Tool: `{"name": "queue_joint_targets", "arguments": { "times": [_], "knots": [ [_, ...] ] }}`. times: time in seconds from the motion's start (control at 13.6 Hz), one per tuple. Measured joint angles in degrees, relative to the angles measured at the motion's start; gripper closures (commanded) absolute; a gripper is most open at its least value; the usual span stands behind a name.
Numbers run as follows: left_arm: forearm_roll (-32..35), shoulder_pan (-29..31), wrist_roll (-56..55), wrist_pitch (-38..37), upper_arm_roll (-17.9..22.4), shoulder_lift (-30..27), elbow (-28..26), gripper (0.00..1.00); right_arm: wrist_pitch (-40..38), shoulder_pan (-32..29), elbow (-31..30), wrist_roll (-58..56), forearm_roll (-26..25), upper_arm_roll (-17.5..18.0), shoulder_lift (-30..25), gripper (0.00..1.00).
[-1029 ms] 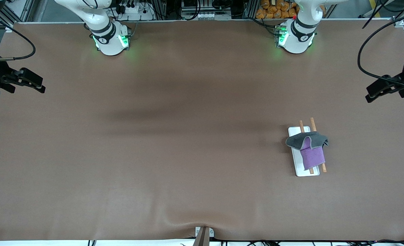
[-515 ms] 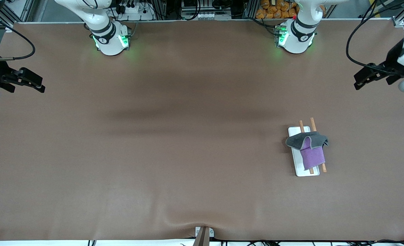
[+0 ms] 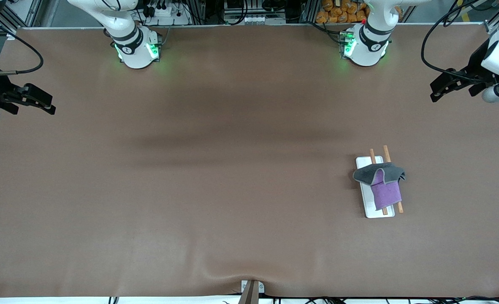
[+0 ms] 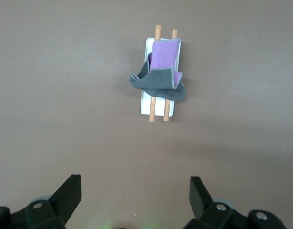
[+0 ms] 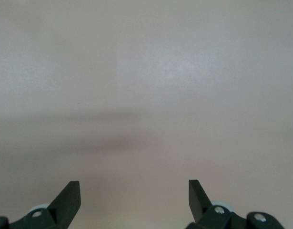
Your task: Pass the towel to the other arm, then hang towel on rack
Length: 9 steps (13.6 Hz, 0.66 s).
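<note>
1. Lower right of the front frame, toward my left arm's end of the worktop [image 3: 232, 169], stands the rack [image 3: 374, 211]: a white base plate with two brown rods running along it.
2. The towel [image 3: 382, 179] is draped over those rods, a dark grey fold bunched on top and a purple face spread below it in the frame, toward the camera. My left wrist view shows the same rack [image 4: 156, 107] and towel [image 4: 158, 81] in the upper middle of its frame.
3. My left gripper [image 3: 437, 90] hangs at the upper right edge of the front frame, fingers [image 4: 70, 191] spread apart and holding nothing.
4. My right gripper [image 3: 47, 105] waits at the upper left edge, fingers [image 5: 70, 193] likewise apart, over bare worktop.
</note>
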Motion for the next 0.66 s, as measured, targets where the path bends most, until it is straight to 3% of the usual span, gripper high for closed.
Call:
{"name": "queue_joint_targets", "arguments": {
  "times": [0.66],
  "knots": [
    [-0.3, 0.1, 5.8, -2.3, 1.7, -0.3, 1.9, 0.00, -0.3, 0.0, 0.0, -0.2, 0.0, 0.2, 0.0, 0.00]
  ]
}}
